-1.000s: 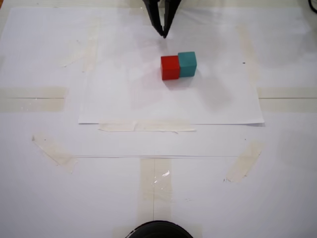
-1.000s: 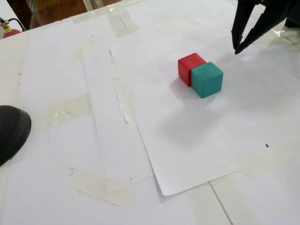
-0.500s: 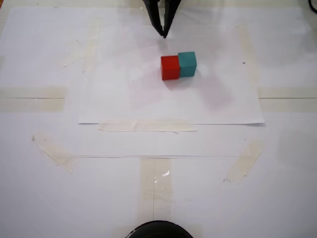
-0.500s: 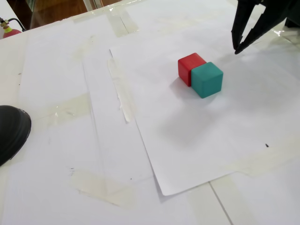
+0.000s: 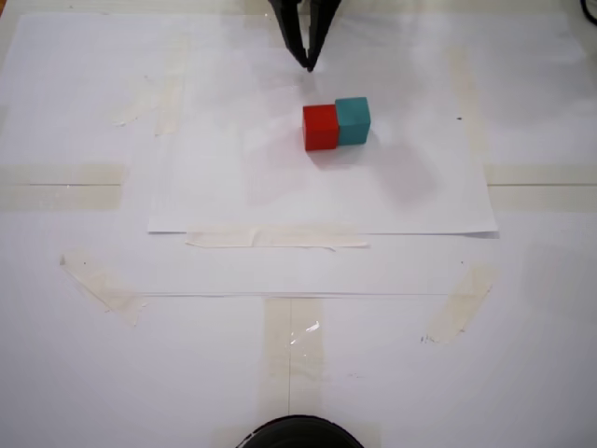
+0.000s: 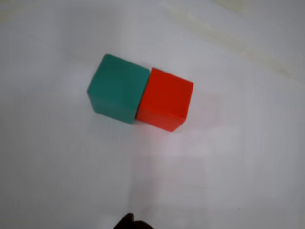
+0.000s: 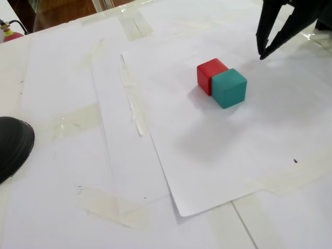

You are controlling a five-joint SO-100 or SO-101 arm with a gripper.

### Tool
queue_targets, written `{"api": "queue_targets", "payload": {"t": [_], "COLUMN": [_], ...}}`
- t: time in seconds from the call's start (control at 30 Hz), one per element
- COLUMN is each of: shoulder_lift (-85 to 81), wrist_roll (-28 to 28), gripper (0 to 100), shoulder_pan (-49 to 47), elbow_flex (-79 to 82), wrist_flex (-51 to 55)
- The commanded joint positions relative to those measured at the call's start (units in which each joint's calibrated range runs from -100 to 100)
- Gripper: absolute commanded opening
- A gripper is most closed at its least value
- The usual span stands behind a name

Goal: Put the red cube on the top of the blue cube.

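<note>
In a fixed view the red cube (image 5: pixel 320 127) sat flush against the blue cube (image 5: pixel 354 120) on white paper (image 5: pixel 233 187), the pair running left-right; the gripper (image 5: pixel 309 62) hung beyond, empty, tips together. The wrist view showed both touching, slightly skewed. In the other fixed view the jaws seemed fully shut.

Matt cubes on taped white paper, under a dark plastic gripper.

You see the red cube (image 5: pixel 320 128) and the blue cube (image 5: pixel 354 120) with plain, smooth matt faces and no shine. They sit on a smooth white paper sheet (image 5: pixel 233 187), matt apart from faint soft reflections. At 6 o'clock of the cubes in a fixed view, translucent tape strips (image 5: pixel 276 238) look glossy and slightly wrinkled. The gripper (image 5: pixel 309 63) looks like black plastic with a dull sheen.
</note>
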Motion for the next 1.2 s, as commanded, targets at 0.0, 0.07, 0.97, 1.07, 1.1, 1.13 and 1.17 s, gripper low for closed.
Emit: {"api": "queue_targets", "payload": {"t": [0.0,0.07,0.97,1.07,1.1,1.13,1.17], "shoulder_lift": [-0.6,-0.6,11.0,16.5,18.6,20.9,25.6], "wrist_roll": [0.3,0.3,1.2,1.8,2.0,2.3,3.3], "gripper": [1,1,0,0,0,0,0], "shoulder_pan": [0.3,0.3,5.3,7.2,7.8,8.4,9.0], "elbow_flex": [0.8,0.8,-23.8,-31.0,-33.5,-35.7,-40.4], "wrist_flex": [0.3,0.3,1.5,5.0,6.4,7.2,8.6]}}
